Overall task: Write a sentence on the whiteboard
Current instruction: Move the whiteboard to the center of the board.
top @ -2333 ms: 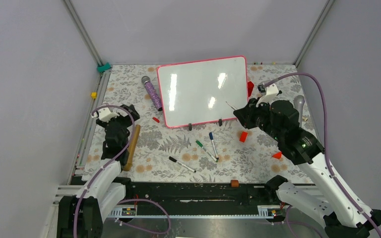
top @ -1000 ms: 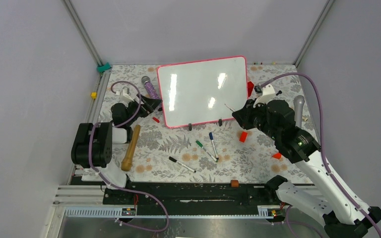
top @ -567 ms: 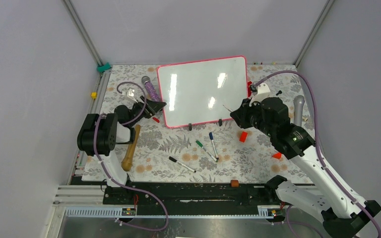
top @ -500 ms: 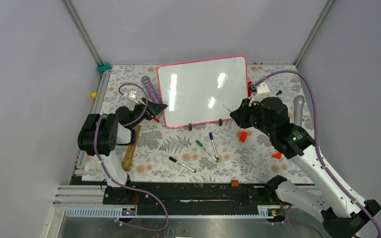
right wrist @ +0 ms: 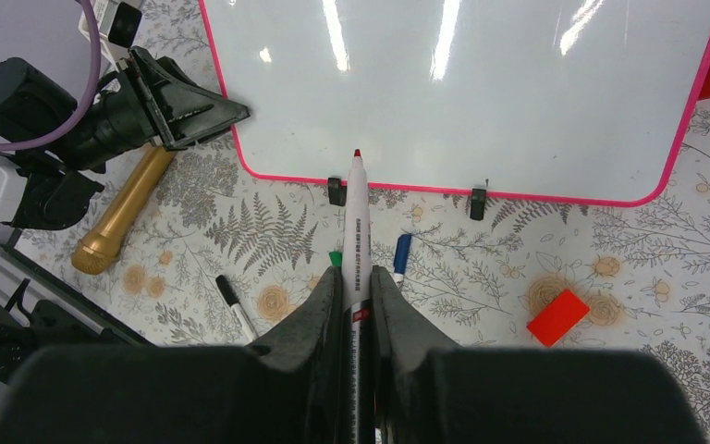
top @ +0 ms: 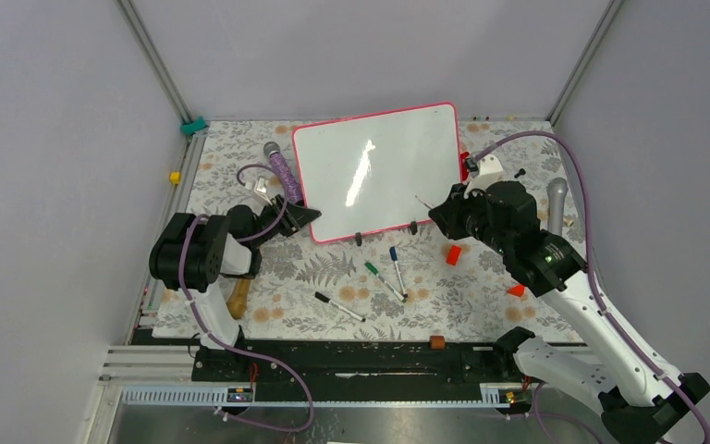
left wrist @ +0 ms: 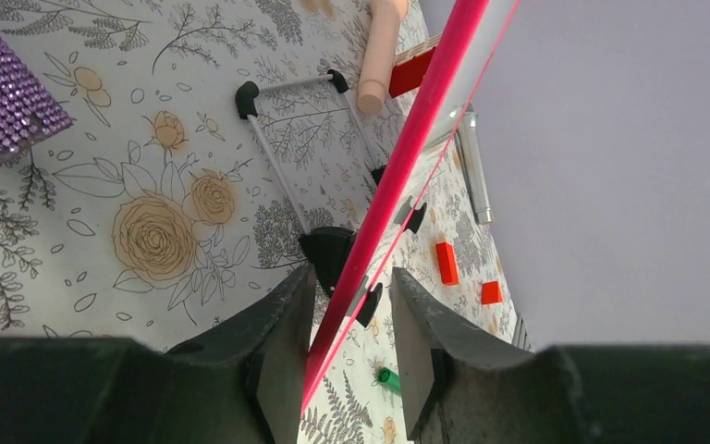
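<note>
The whiteboard [top: 374, 171] lies at the back of the table, its glossy face bare, with no sentence on it. My left gripper [top: 307, 215] is at its near left corner. In the left wrist view the pink frame [left wrist: 397, 166] runs between the left gripper's [left wrist: 351, 277] open jaws. It lies against the left finger, and a gap shows to the right finger. My right gripper [top: 444, 211] is shut on a white marker [right wrist: 356, 222]. Its red tip hovers at the board's near edge, by the two black clips [right wrist: 336, 191].
A purple glitter microphone [top: 284, 173] lies left of the board. A gold microphone [right wrist: 116, 217] sits under my left arm. Black [top: 339, 307], green [top: 381, 279] and blue [top: 397, 265] markers lie in front. Red blocks [top: 454, 254] and a grey microphone [top: 556, 199] are at the right.
My left gripper has slid right to the board's corner and its jaws have narrowed around the frame. The board has shifted slightly, its reflections changing. The right arm has barely moved.
</note>
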`<act>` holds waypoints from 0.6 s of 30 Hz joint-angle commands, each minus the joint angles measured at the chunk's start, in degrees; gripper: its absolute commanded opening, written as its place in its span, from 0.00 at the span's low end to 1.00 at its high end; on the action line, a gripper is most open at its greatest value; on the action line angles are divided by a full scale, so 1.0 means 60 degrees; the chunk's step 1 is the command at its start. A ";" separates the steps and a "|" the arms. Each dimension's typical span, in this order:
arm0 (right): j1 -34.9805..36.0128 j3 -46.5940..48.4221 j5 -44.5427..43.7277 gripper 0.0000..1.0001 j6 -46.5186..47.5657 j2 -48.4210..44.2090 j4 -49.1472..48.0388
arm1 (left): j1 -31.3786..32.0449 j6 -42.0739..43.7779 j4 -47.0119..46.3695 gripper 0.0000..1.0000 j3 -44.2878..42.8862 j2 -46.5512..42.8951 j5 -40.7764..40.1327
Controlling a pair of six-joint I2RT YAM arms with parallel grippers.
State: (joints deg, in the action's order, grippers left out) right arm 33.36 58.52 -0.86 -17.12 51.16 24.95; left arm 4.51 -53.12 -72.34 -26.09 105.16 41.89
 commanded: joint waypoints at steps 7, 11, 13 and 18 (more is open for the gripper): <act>-0.0024 0.0042 -0.0293 0.00 -0.0022 0.0294 -0.0507 | -0.0002 0.0009 -0.0656 0.38 0.0143 0.0032 0.0047; -0.0434 0.0403 -0.0688 0.00 -0.0148 0.0735 -0.0436 | -0.0069 -0.0017 -0.0352 0.43 -0.0007 0.0000 -0.0054; -0.1039 0.0954 -0.0421 0.00 -0.0547 0.1249 -0.0217 | -0.0106 -0.0055 -0.0259 0.45 -0.0059 -0.0020 -0.0106; -0.1790 0.1444 -0.2366 0.00 -0.0806 0.1801 -0.0814 | -0.0163 -0.0249 -0.0454 0.52 -0.0087 -0.0095 -0.0069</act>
State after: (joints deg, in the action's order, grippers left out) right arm 25.56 62.37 -5.17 -19.92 60.38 23.44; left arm 4.08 -54.02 -72.47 -25.06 105.19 41.80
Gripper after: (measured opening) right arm 0.165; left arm 0.500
